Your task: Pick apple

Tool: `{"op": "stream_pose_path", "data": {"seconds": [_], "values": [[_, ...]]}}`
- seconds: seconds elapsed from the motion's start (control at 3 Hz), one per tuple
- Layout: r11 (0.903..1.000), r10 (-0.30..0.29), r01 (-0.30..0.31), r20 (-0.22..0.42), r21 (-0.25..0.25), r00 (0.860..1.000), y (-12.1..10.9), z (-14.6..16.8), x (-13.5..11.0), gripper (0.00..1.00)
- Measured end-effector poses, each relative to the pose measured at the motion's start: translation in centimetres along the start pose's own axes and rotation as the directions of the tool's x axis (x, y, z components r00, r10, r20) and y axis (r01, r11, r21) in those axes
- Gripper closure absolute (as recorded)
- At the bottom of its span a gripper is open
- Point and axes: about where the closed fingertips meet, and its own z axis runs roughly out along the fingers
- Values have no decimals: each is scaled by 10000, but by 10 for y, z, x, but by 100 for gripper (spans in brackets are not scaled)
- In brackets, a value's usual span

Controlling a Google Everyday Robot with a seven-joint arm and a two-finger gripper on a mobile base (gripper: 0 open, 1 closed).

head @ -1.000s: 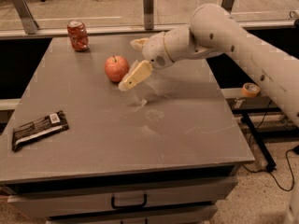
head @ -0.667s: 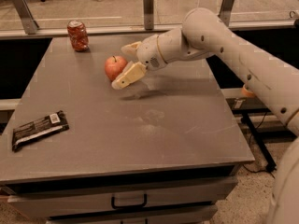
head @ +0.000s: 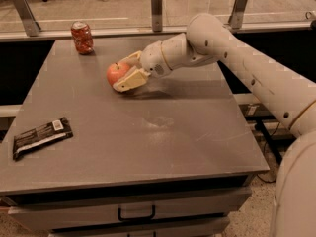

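White arm bent low across table [head: 148,147], pincer [head: 124,74] apart — straddling apple [head: 115,73]

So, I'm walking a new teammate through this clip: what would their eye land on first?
The big white arm sweeping in from the right, its gripper at the apple near the far middle of the table. Then the red can at the far left corner and the dark snack bar lying near the left front edge.
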Motion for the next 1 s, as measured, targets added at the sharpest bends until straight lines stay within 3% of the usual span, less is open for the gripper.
{"op": "stream_pose_path", "data": {"seconds": [0.33, 0.67, 1.0], "values": [[9998, -38, 43, 294, -173, 9996, 4, -11, -10, 88], [9998, -147, 138, 787, 119, 9968, 13, -50, -31, 100], [9968, -426, 312, 1585, 738, 9864, 19, -96, -53, 100]]}}
